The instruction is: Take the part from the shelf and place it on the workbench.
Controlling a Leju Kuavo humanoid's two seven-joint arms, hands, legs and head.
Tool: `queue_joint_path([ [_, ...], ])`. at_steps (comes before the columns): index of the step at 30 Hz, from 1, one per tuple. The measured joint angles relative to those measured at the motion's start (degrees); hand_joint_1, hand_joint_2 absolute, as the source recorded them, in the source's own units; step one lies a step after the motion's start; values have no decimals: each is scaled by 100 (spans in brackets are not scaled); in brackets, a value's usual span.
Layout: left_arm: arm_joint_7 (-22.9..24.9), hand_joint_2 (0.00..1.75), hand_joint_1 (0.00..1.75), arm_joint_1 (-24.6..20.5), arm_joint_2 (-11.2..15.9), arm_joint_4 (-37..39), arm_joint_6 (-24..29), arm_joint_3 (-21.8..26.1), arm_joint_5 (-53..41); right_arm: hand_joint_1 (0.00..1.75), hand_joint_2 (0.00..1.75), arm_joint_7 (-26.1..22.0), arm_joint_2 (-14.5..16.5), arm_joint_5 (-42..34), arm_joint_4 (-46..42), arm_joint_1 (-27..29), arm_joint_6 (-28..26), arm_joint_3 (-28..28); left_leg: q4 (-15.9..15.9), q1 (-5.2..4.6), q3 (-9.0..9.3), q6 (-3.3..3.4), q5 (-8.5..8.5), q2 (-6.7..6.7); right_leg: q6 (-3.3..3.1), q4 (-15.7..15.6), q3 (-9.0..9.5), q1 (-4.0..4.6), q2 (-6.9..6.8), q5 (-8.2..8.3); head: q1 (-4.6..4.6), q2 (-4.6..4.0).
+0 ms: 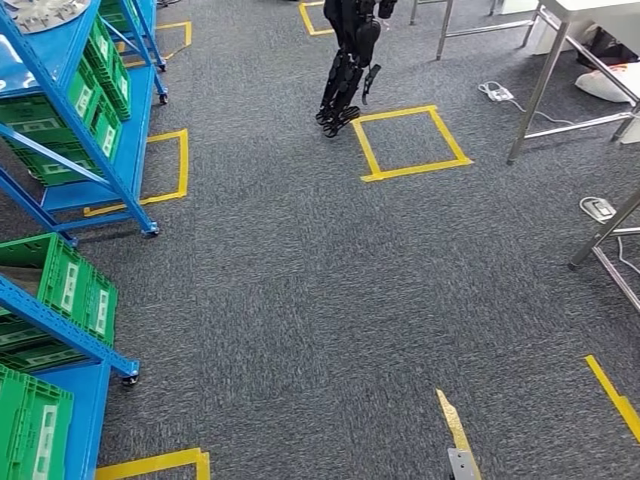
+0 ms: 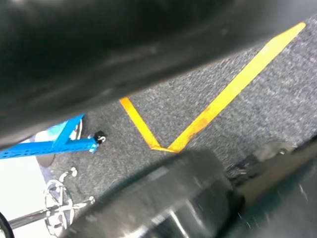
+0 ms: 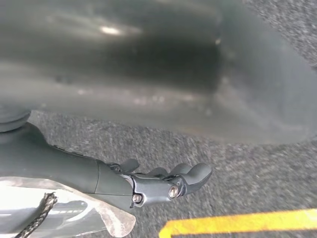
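The right hand (image 3: 164, 183) hangs over grey carpet (image 1: 317, 300), fingers extended together and holding nothing; a yellow tape line (image 3: 239, 223) lies just beside it. The left wrist view shows carpet and tape but not clearly the left hand, so its state cannot be told. The blue shelf (image 1: 72, 120) stands at the left with green crates (image 1: 75, 285) on its levels. A pale metal part (image 1: 41, 12) appears to lie on the shelf's top level, cut off and unclear. Risk, as judged: an approach passing near the shelf's castor (image 1: 130, 378) could clip the frame; misjudging which item is the part could cause a wrong pick.
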Motion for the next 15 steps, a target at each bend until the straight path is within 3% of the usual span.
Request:
queue_joint_path([
  [2, 0, 0, 0, -5, 14, -1, 8, 8, -1, 0, 0, -1, 2, 0, -2, -7, 1, 1, -636, -104, 250, 108, 338, 19, 9, -45, 83, 0, -7, -83, -7, 0],
  [5, 0, 0, 0, -27, 24, -2, 26, 25, -2, 0, 0, 2, 4, 0, -6, -2, 4, 2, -1080, -172, 464, 223, 264, 27, 90, -144, 177, -10, -48, -52, -31, 0],
  [7, 0, 0, 0, -11, 21, -3, 36, 30, -1, 0, 0, -1, 3, 0, -7, -9, 5, 2, -1285, -142, 628, 236, 242, 5, 136, -74, 199, -14, -69, -38, -28, 0],
  [9, 0, 0, 0, -3, 14, -4, 42, 34, 0, 0, 0, -5, 2, 0, -7, -38, 5, 3, -1400, -109, 792, 238, 233, -11, 158, 338, -48, -11, -36, -162, -21, 0],
  [11, 0, 0, 0, -17, 5, -4, 40, 36, 0, 0, 0, -4, 2, 0, -7, -58, 5, 4, -1416, -104, 840, 245, 209, -16, 174, 778, -337, -6, -6, -277, -16, 0],
  [15, 0, 0, 0, -21, -3, -4, 39, 37, 0, 0, 0, -3, 2, 0, -7, -57, 5, 4, -1416, -104, 856, 246, 186, -19, 180, 994, -506, -6, -3, -368, -15, 0],
])
